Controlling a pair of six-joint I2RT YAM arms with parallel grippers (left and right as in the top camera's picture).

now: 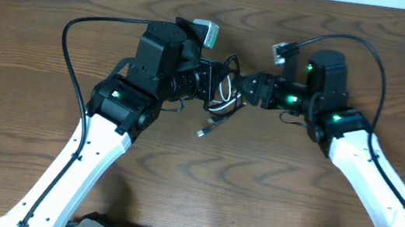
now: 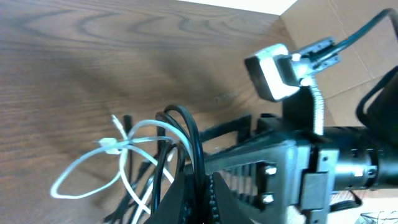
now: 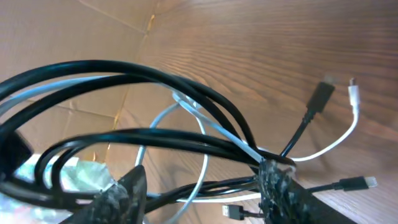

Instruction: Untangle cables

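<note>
The cables (image 1: 225, 94), black ones and one white, hang in a tangle between my two grippers above the wooden table (image 1: 271, 185). One plug end (image 1: 201, 132) dangles toward the table. My left gripper (image 1: 216, 84) is shut on a black cable (image 2: 189, 134), seen in the left wrist view at its jaws (image 2: 200, 190). A white cable (image 2: 81, 165) loops out to the left. My right gripper (image 1: 245, 88) is open (image 3: 204, 169). Black cables (image 3: 155, 78) and the white cable (image 3: 202, 146) pass between its fingers and drape over the right fingertip. Loose plug ends (image 3: 320, 93) hang beyond.
Cardboard walls stand at the table's sides (image 3: 74, 31) (image 2: 354, 56). The right arm's wrist camera (image 2: 273, 68) is close in front of my left gripper. Thick black arm wires arc beside each arm (image 1: 69, 57) (image 1: 378, 62).
</note>
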